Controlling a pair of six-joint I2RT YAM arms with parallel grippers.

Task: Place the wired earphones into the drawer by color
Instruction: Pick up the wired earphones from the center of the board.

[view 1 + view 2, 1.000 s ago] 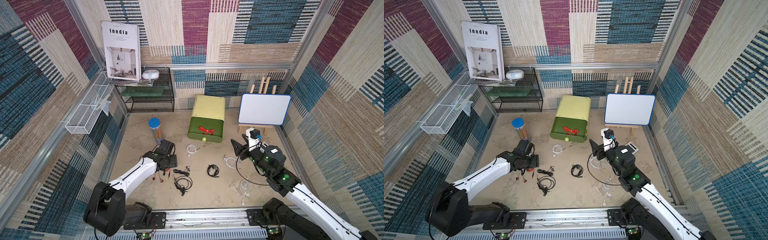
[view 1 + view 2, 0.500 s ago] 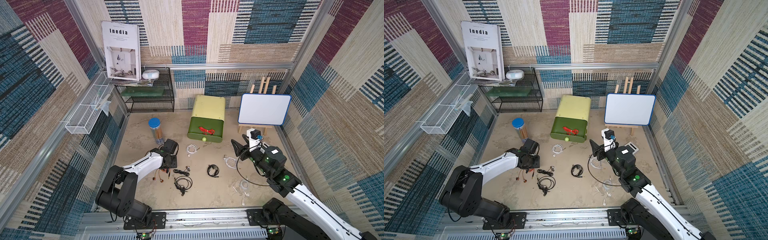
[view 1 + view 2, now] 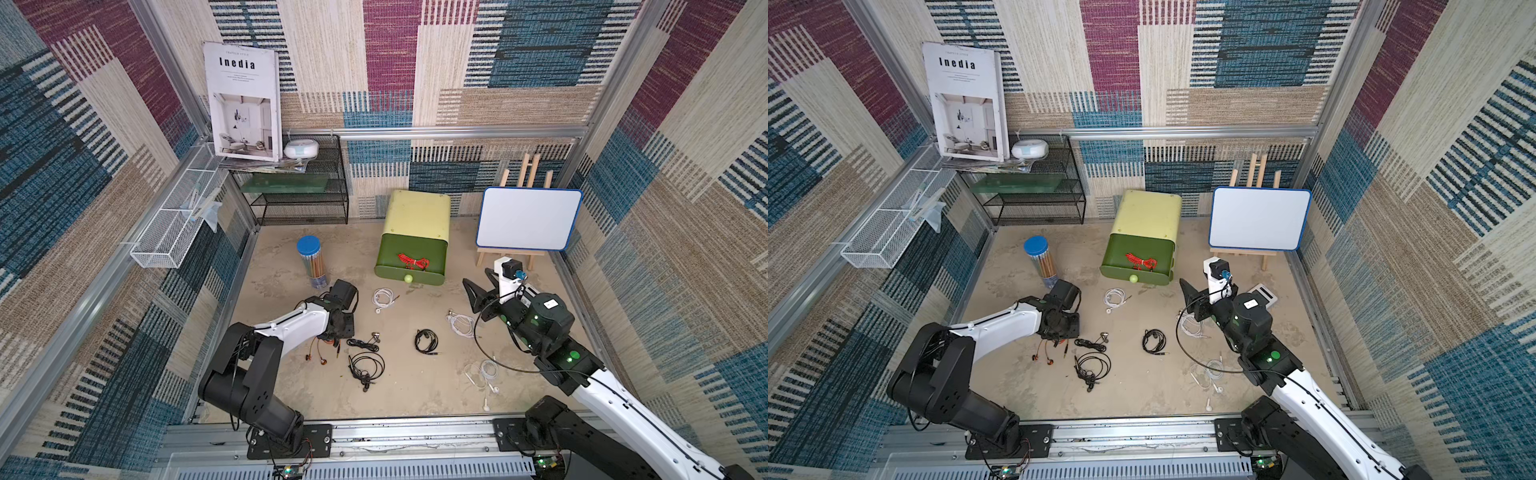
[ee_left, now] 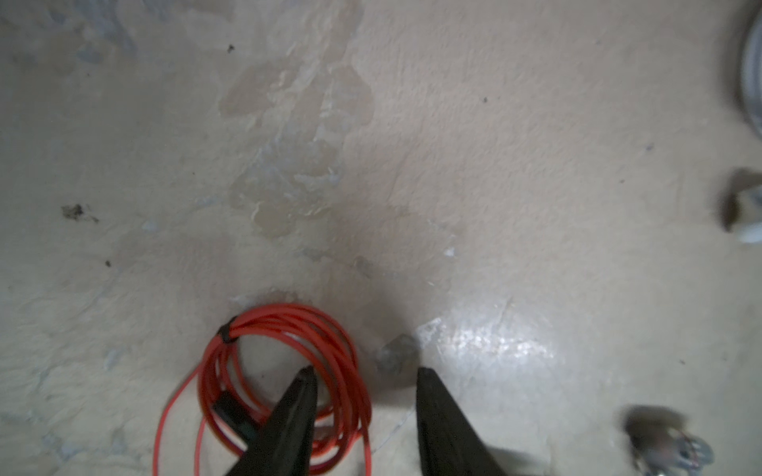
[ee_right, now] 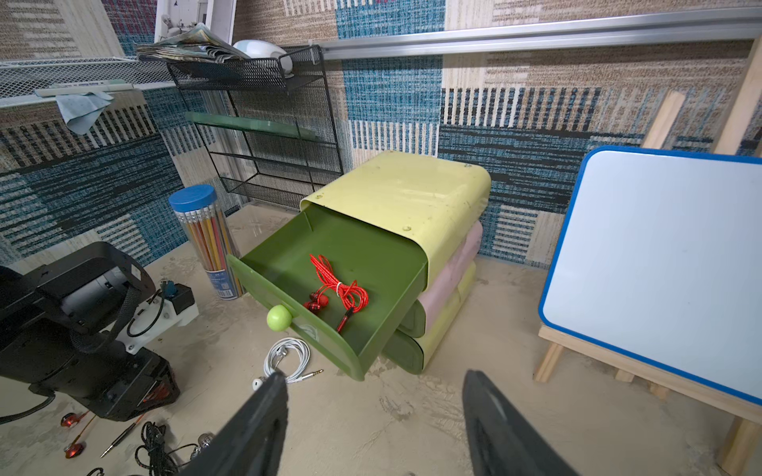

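The left end effector (image 4: 366, 371) stands narrowly apart astride one side of the orange wired earphones (image 4: 284, 319) coiled on the bench (image 4: 495, 165), one jaw inside the loop, one outside. The right end effector (image 5: 375, 374) hangs wide and empty near the open green drawer (image 5: 288, 263), where a red set (image 5: 340, 288) lies

glossy green plastic drawer (image 5: 371, 251), smooth, slightly shiny tabletop (image 4: 495, 165), wooden easel (image 5: 663, 119), black metal mesh shelf (image 5: 247, 74)

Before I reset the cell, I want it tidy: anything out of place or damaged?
The white earphones near the front edge lie loosely coiled, their buds strayed apart. The tabletop has worn, stained patches.
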